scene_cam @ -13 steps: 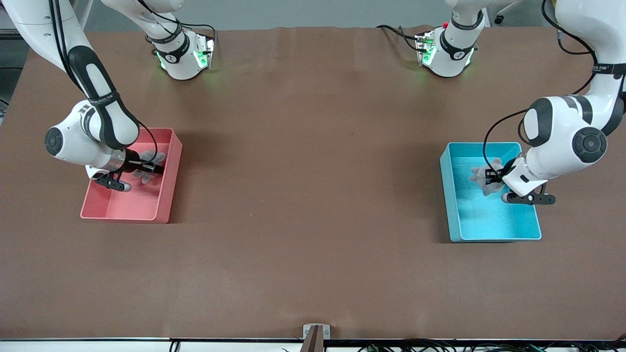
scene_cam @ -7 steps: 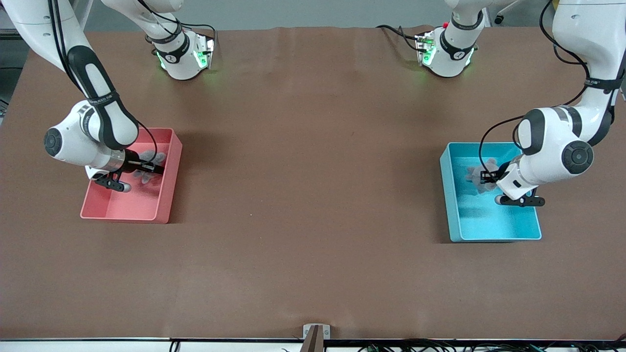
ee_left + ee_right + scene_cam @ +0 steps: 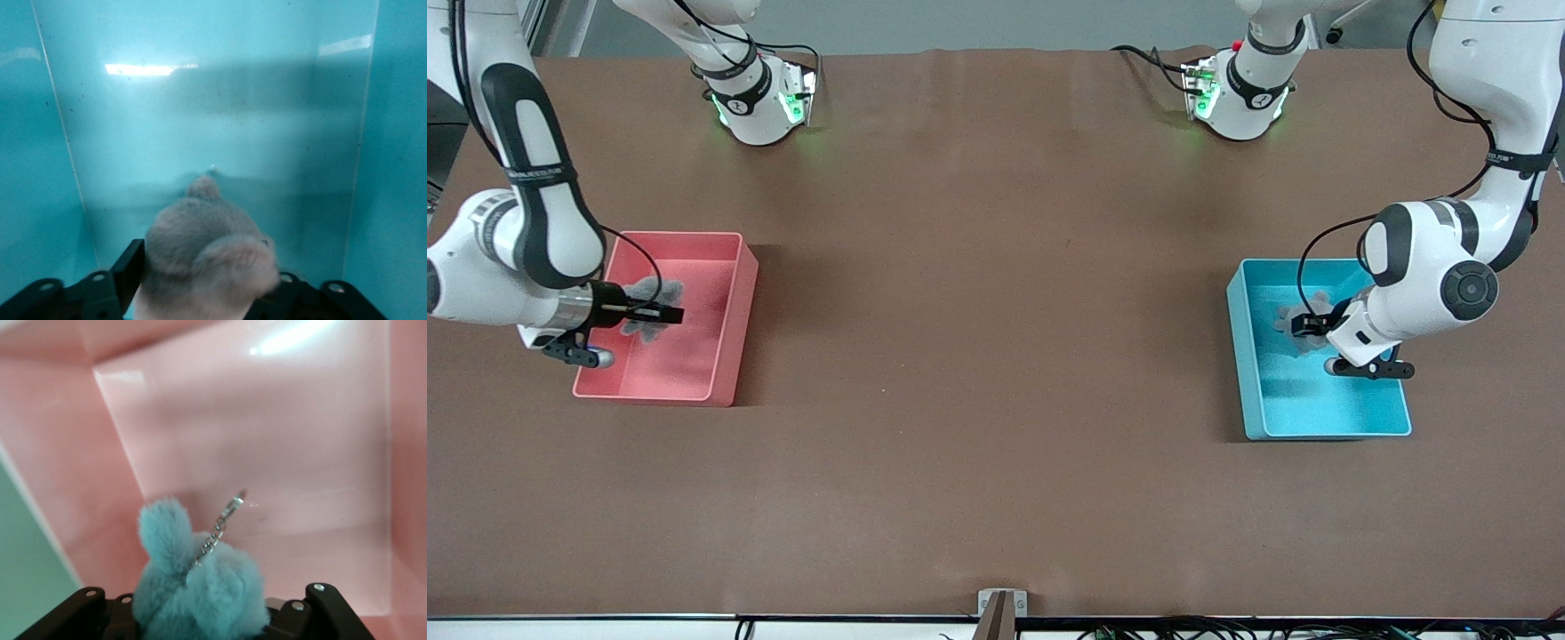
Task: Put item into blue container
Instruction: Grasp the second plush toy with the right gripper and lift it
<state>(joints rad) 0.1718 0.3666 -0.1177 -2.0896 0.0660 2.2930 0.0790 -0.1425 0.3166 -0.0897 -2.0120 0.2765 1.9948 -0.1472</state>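
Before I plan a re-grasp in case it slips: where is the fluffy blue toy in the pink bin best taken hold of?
Likely the round fluffy body of the blue toy, coming from above: the pink bin has upright walls that block sideways approaches. The body is its widest, softest part; the ear and thin metal chain offer little to pinch. The right hand is shut on that body.

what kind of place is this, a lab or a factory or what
Most likely a robotics lab bench: two arms are bolted along one edge of a brown-covered table, cables trail at its edges, and the only props are a blue container and a pink bin, each with a small plush toy.
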